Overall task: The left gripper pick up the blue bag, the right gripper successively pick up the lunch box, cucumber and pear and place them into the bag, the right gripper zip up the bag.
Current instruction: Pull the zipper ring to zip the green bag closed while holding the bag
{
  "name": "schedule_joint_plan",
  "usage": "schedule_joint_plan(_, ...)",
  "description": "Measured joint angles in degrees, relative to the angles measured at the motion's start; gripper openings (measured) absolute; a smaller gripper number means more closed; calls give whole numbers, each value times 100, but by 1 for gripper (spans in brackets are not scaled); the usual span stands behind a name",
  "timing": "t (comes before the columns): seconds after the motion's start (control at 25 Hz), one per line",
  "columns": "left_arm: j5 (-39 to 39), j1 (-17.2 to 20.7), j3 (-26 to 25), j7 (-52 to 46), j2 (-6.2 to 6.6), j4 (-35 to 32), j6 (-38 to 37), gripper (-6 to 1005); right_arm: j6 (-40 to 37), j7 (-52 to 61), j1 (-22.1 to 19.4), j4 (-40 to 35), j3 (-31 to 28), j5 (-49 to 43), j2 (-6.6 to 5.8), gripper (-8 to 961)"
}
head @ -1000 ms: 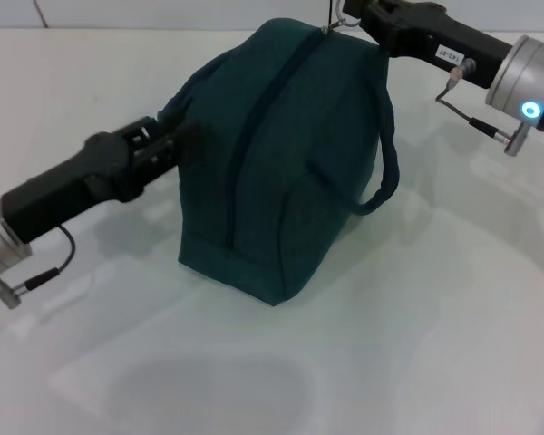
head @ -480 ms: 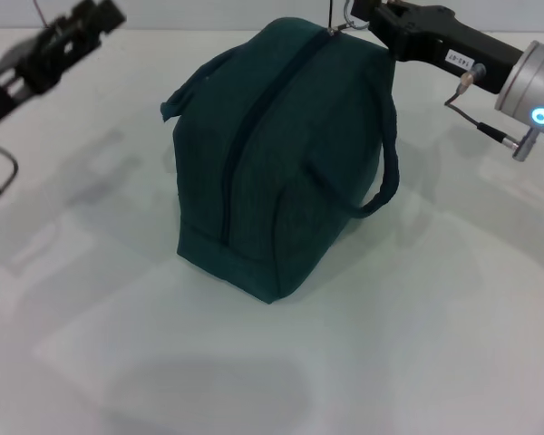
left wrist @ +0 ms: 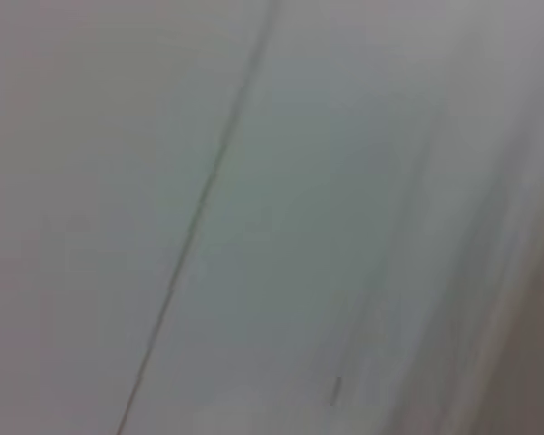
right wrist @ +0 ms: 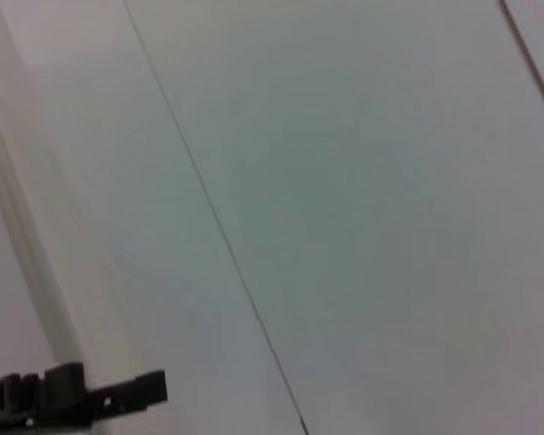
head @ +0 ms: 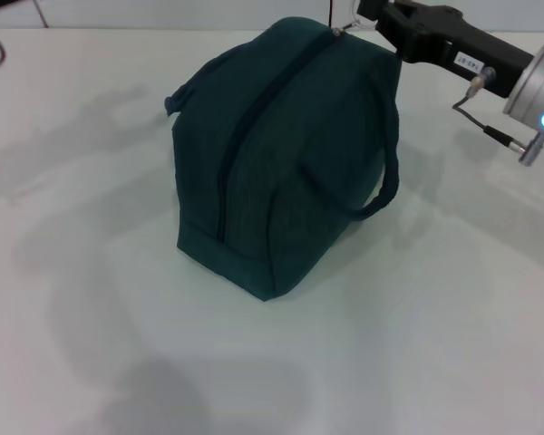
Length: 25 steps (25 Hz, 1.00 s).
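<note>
Blue bag (head: 286, 149) sits zipped on the white table (head: 417, 344) in our head view, a soft dark teal fabric dome with a loop handle (head: 381, 186) drooping at its side. Our left gripper, which was at its flank a second ago, has swung out of frame, so we judge the task nearly done. Our right gripper (head: 374, 16) is at the ring zipper pull (head: 346, 29); it still pinches it. Our left wrist view shows only blurred pale surface; our right wrist view likewise, plus a black gripper part at lower left
</note>
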State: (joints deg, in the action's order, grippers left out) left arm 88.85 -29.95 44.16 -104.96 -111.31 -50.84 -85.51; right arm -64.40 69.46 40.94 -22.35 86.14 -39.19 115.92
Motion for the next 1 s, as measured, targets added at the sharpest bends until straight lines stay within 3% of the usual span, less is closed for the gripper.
schedule_joint_plan(0.08, 358, -132, 66, -447, 21, -455, -49, 874, -12, -1, -50, -4, -26, 0, 0, 80)
schedule_joint_plan(0.2, 883, -242, 280, -1398, -65, -1531, -88, 873, -17, -2, -83, -29, -37, 0, -5, 81)
schedule_joint_plan(0.4, 1510, -363, 1099, -2597, -116, -2894, -110, 872, -235, 27, -131, -4, -44, 124, -8, 82)
schedule_joint_plan(0.52, 1814, -339, 1494, -2960, -254, -3453, -112, 871, -325, 41, -227, -10, -45, 136, -8, 83)
schedule_joint_plan(0.68, 2141, -303, 1752, -3226, -481, -3722, -125, 870, -407, 41, -295, -17, -46, 196, -5, 84)
schedule_joint_plan(0.88, 2781, -392, 2005, -3282, -617, -3745, -120, 869, -433, 23, -306, -5, -54, 226, -11, 85)
schedule_joint_plan(0.96, 2781, -392, 2005, -3282, -617, -3745, -120, 868, -432, 15, -299, -9, -54, 227, -10, 85)
schedule_joint_plan(1.0, 3265, -483, 2029, -3143, -747, -3722, -90, 868, -433, 12, -288, -11, -54, 228, -10, 85)
